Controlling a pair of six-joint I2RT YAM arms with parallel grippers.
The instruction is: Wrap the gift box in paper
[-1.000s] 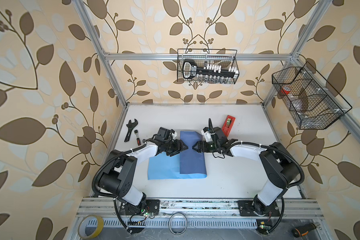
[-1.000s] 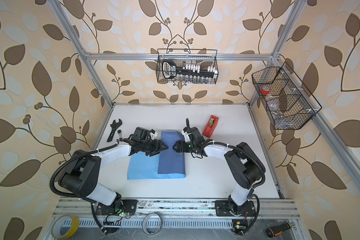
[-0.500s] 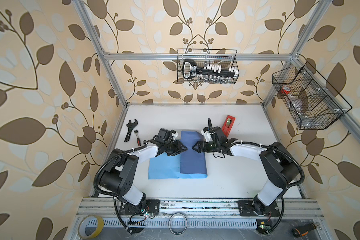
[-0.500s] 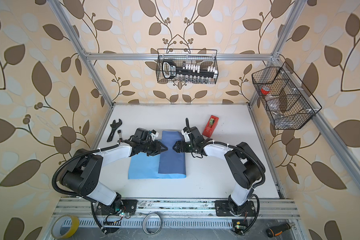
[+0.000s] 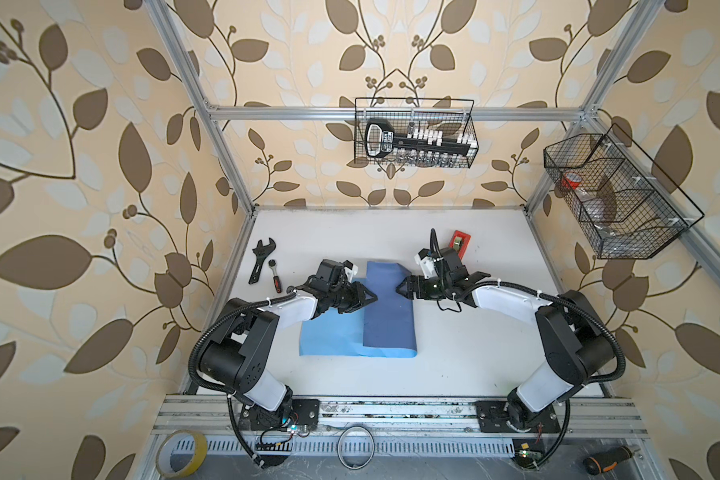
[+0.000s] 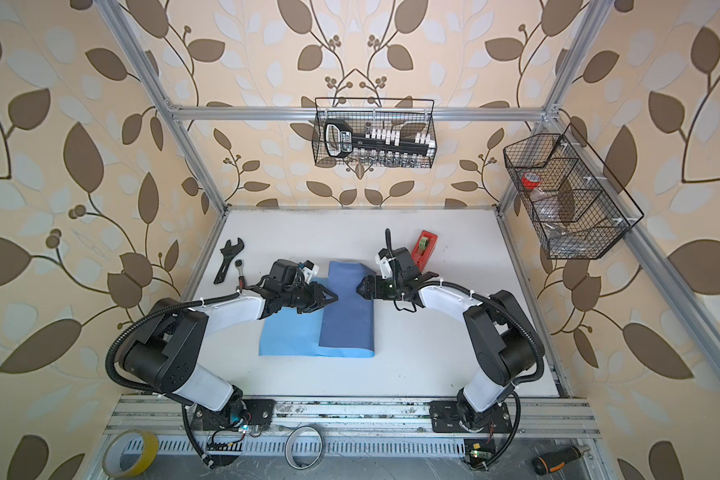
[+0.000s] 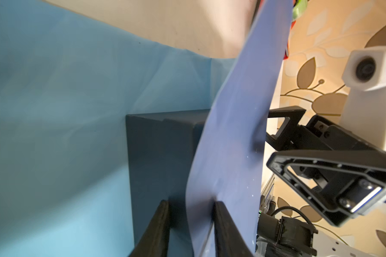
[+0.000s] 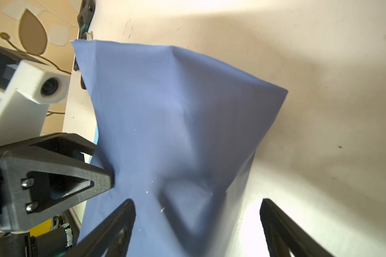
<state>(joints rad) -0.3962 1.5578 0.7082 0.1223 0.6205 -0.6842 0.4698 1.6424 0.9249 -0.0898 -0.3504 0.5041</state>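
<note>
A white table is seen from above, with two black-and-white robot arms reaching inward from its near edge. A sheet of paper is spread at the centre of the table. Its light sky-blue face is shown on the left, and its right part is folded over so that the darker slate-blue face is turned up.

The gift box is hidden under that fold in both top views. In the left wrist view it is seen as a dark, matte block resting on the light-blue face, with the darker fold draped over it.

The left gripper is placed at the fold's free edge. Its fingers are drawn close, with that edge and part of the box framed between them. One finger is touched by the paper, but whether the sheet is truly pinched cannot be told.

The right gripper is held at the opposite side of the fold, its jaws spread wide with nothing clasped.

A red tape dispenser is set just behind the right arm, and a black wrench is laid near the table's left edge.
</note>
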